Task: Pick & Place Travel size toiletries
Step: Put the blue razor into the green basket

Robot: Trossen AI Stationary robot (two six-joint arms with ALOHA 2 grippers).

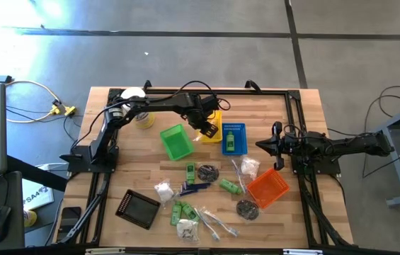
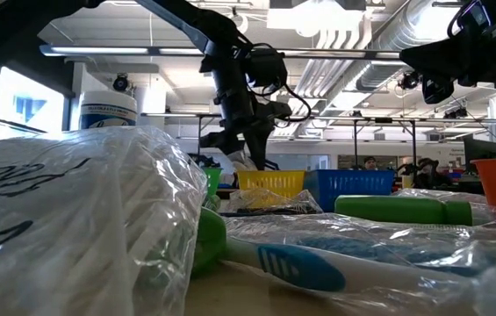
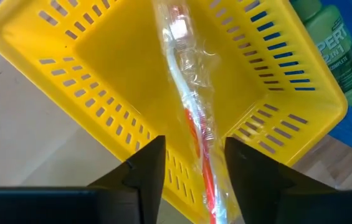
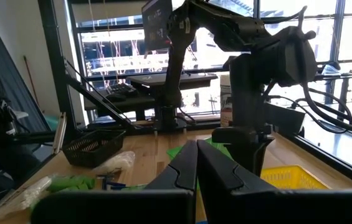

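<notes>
My left gripper (image 1: 209,128) hangs open over the yellow basket (image 3: 101,81). A toothbrush in a clear wrapper (image 3: 188,93) lies in that basket, its head on the floor and its red handle end slanting up over the near wall between my fingers. My right gripper (image 1: 274,145) is shut and empty, held above the table right of the blue basket (image 1: 233,138), which holds a green bottle (image 3: 337,50). More toiletries lie on the near half of the table: green tubes (image 1: 229,186), white packets (image 1: 163,189), wrapped toothbrushes (image 1: 214,223) and dark round pieces (image 1: 207,172). My left gripper's fingers (image 3: 144,171) stand on either side of the toothbrush's handle end (image 3: 210,186), coming from above. The wrapper's edge reaches the one finger (image 3: 244,168), but I cannot tell whether it touches. A gap shows at the other finger.
A green basket (image 1: 176,142) stands left of the yellow one, an orange basket (image 1: 267,188) at the near right, and a black tray (image 1: 138,207) at the near left. A white jar (image 1: 143,119) stands at the far left. A dark frame runs along the table's edges.
</notes>
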